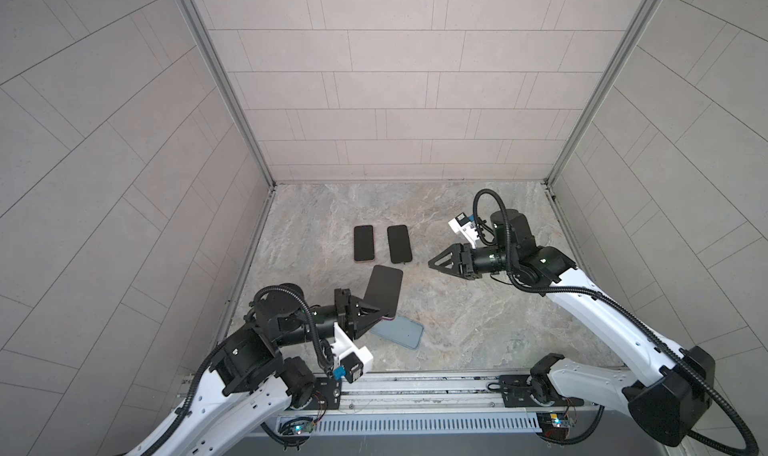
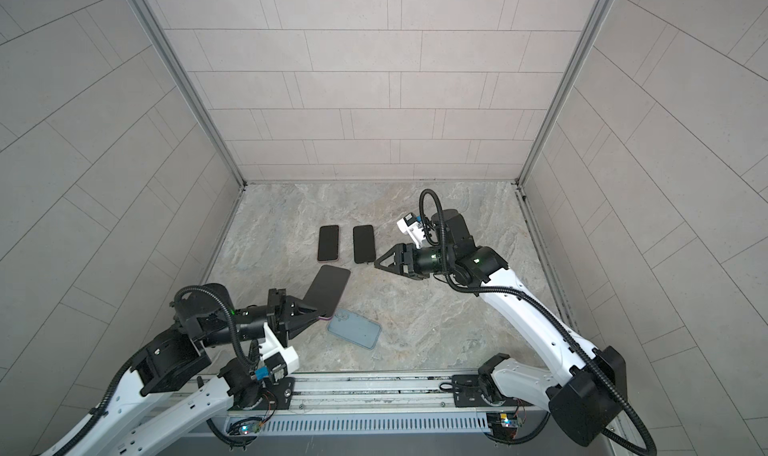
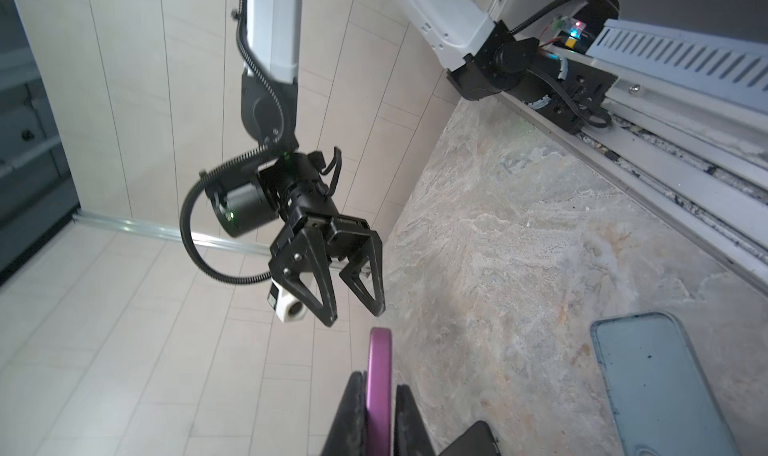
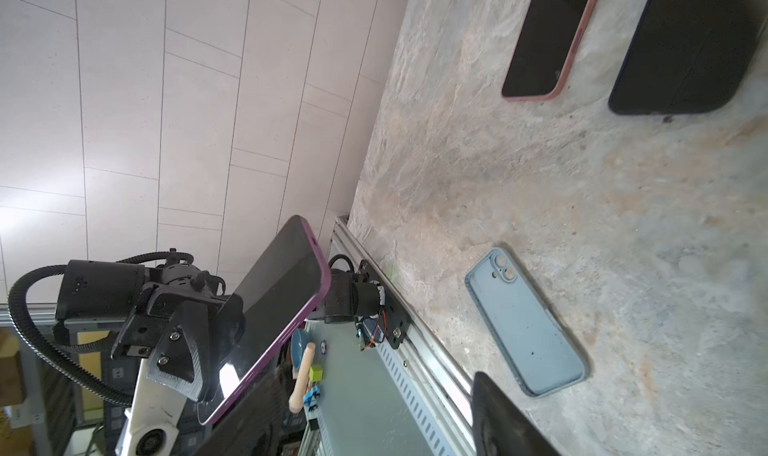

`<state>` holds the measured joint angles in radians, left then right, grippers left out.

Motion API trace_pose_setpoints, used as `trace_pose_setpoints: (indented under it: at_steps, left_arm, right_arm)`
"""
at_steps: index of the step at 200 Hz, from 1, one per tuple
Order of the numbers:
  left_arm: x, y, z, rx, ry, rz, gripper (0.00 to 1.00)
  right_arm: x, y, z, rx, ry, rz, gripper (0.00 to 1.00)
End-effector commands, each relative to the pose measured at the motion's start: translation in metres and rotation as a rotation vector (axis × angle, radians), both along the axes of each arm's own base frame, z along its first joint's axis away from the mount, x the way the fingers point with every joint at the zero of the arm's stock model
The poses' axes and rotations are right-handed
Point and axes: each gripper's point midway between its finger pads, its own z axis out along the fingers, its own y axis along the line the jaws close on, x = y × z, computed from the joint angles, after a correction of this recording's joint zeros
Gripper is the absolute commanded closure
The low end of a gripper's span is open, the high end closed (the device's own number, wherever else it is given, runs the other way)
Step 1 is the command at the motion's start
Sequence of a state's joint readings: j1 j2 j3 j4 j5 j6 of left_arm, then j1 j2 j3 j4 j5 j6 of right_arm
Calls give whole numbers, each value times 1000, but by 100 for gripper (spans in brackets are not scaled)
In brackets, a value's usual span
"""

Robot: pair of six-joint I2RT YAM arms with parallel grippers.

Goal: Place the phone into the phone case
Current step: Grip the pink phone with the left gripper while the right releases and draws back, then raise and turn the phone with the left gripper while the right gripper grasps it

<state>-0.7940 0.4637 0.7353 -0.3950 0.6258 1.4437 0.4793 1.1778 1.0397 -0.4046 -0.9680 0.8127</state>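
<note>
One phone (image 1: 384, 285) clamped in my left tool (image 1: 380, 310), tilted above the worktop (image 1: 478, 308) near the blue case (image 1: 401, 333); right tool (image 3: 354, 314) open, looks empty. Next I level it, align corners, seat it.

Phone (image 4: 282, 300): purple rim, black screen. Case (image 4: 528, 325): pale blue. Table (image 1: 457, 308): grey marbling with tan streaks. Pink-rimmed phone (image 4: 544, 38), black screen; dark phone (image 4: 690, 46), all black.

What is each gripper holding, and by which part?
Left gripper pinches the purple phone by its faces near one short end. Right gripper is open, empty.
</note>
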Motion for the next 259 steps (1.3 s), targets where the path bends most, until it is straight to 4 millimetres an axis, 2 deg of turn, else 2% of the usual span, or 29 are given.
trace_pose_setpoints:
  at_steps: [1,22,46,110,137,160,191,209,243,259]
  left_arm:
    - [8,-1,10,56,-266,5,100]
    - [13,-6,-2,108,-320,-5,100]
    - [19,-13,-4,102,-404,7,100]
    - [22,-29,20,-17,-452,11,100]
    - [20,-32,26,-53,-445,8,100]
    - [18,-33,30,-73,-435,3,100]
    - [17,-35,32,-90,-424,-1,100]
    - [18,-35,32,-94,-420,1,100]
    - [20,-36,28,-87,-413,7,100]
    - [21,-37,27,-85,-413,12,100]
  right_arm:
    - [-9,11,31,95,-15,75,28]
    - [-7,14,41,117,-20,70,28]
    - [-2,17,43,139,-6,55,30]
    - [15,30,50,205,5,44,34]
    - [20,40,56,252,6,48,35]
    - [23,48,71,344,2,49,36]
    - [25,53,74,371,10,52,42]
    - [25,56,78,399,15,57,47]
    - [24,57,86,436,15,54,69]
    - [23,57,88,445,19,56,74]
